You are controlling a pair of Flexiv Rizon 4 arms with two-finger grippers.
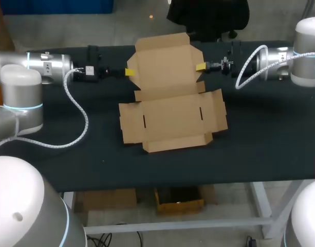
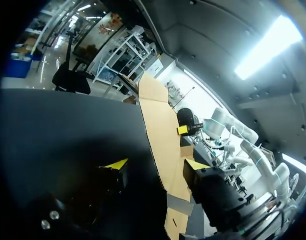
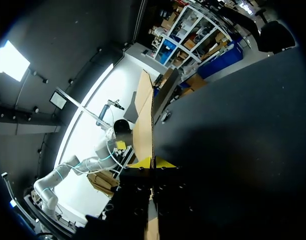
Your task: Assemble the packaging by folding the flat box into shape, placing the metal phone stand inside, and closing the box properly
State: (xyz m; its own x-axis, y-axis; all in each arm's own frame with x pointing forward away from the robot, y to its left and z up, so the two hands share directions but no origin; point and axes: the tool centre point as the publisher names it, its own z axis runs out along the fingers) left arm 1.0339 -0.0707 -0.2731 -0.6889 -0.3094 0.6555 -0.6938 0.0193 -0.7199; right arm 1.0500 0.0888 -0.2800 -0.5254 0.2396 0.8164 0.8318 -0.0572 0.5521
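Lying spread out on the middle of the black table (image 1: 265,134) is the cardboard box (image 1: 172,110), plain brown and not yet folded into shape. Its front half rests flat, with short flaps out to either side, a narrow strip along the near edge and two small dark slots cut into it. The rear panel, with a tab on its far edge, looks lifted at an angle between the two arms.

Both arms come in low from the sides along the far part of the table, stretched out level and pointing at each other with the rear panel between them. The left gripper (image 1: 130,72) sits at that panel's left edge. In its wrist view its fingers (image 2: 196,164) stand well apart, with the edge of the box (image 2: 160,120) running between them: one tip is just beside the cardboard and the other is clear of it, so it has no hold. The right gripper (image 1: 201,67) meets the panel's right edge. Its wrist view shows the fingers (image 3: 165,162) drawn close together, pinching the cardboard (image 3: 142,115) edge-on from both sides.
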